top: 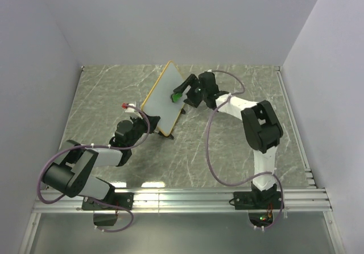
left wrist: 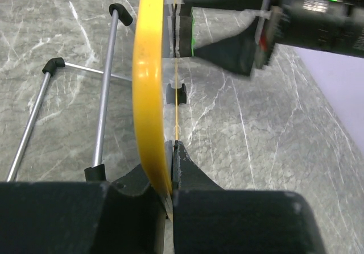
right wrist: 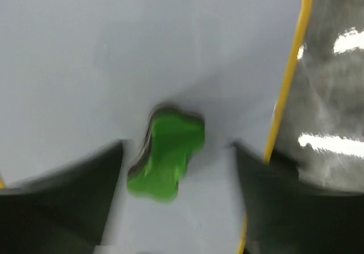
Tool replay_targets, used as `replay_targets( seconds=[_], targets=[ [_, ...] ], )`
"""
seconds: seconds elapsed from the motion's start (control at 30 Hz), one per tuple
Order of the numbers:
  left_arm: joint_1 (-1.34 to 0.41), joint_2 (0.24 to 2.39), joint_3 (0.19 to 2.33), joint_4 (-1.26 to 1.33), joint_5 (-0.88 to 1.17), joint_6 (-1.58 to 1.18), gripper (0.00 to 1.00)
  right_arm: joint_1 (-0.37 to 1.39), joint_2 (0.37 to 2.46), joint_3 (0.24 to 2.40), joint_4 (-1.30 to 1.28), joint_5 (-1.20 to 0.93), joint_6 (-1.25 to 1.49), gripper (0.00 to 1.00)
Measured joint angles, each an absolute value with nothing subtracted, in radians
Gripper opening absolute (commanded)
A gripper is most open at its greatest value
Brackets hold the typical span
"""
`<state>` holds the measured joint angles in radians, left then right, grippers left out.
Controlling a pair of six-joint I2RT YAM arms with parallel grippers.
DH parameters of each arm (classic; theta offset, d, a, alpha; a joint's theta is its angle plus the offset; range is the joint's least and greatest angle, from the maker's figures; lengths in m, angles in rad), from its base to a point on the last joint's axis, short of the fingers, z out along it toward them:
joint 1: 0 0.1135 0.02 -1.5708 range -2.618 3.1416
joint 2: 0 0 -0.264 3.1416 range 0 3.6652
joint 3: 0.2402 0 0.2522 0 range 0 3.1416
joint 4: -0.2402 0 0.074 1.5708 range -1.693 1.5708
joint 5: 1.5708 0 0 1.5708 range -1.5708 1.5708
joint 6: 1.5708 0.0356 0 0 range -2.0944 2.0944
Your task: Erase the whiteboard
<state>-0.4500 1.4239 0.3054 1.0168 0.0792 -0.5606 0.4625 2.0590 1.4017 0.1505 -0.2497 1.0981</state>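
A: Where is the whiteboard (top: 165,98)?
B: It is over the middle of the table (top: 239,146), tilted up on one edge. Whether its feet touch the table cannot be told. The left gripper (left wrist: 170,152) is pinched tight on the yellow frame at the board's lower rim.
A: And the right gripper (right wrist: 179,147)?
B: It faces the white side with its jaws apart. The green eraser (right wrist: 166,154) sits between the fingers against the board, but neither finger touches it. The view is blurred, so whether it clings there or is slipping is unclear.
A: Which step is this?
B: Probably the wiping, or the end of it, since the face looks blank. Next, the right gripper would back away from the eraser while the left holds the board steady.
A: Any writing?
B: None that can be read. A pale label (left wrist: 318,4) on the right gripper is too blurred.
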Motion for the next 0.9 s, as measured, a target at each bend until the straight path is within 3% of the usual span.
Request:
replay_targets(
  seconds=[0.47,0.73,0.9],
  targets=[
    [-0.451,1.407,0.317,0.977,0.087,-0.54,0.01,0.488,1.589,1.283,-0.035,-0.21,0.926,1.0],
    [-0.451,1.404,0.324,0.956,0.089,-0.545,0.01,0.488,1.585,1.282,-0.122,-0.205,0.9,1.0],
    [-0.451,1.404,0.322,0.956,0.088,-0.547,0.01,0.485,1.702,1.311,-0.116,-0.208,0.909,1.0]
  ],
)
